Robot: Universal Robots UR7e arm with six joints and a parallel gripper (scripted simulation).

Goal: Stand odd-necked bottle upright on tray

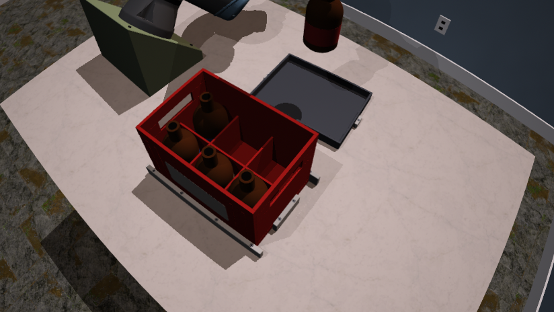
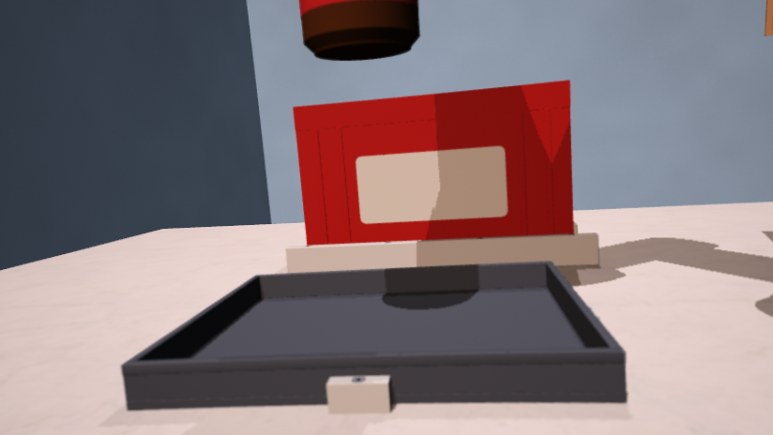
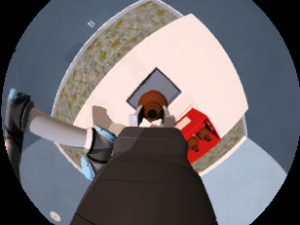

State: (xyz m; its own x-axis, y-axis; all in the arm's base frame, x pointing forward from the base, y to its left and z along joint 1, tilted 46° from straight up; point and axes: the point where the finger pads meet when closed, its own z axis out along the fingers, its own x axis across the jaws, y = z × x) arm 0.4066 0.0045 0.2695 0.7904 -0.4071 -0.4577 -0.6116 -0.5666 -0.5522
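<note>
My gripper (image 3: 152,110) is shut on the neck of a brown bottle (image 1: 322,25) (image 2: 359,26) (image 3: 152,97) with a red label. The bottle hangs about upright in the air, its base above the height of the crate's rim in the exterior view. The dark grey tray (image 1: 354,89) (image 2: 378,359) (image 3: 170,86) holds nothing but a round shadow. The red crate (image 1: 284,115) (image 2: 329,178) (image 3: 210,124) holds four brown bottles, one (image 1: 211,115) in the far row and three (image 1: 181,142) (image 1: 214,168) (image 1: 248,189) in the near row. Two compartments are empty. The gripper is out of the top and exterior views.
Pale rails (image 1: 205,211) (image 2: 508,251) lie along the crate's foot. A small pale block (image 1: 357,122) (image 2: 358,395) sits at the tray's outer edge. The green wedge-shaped base (image 1: 154,64) under the arm stands to the left of the tray in the top view.
</note>
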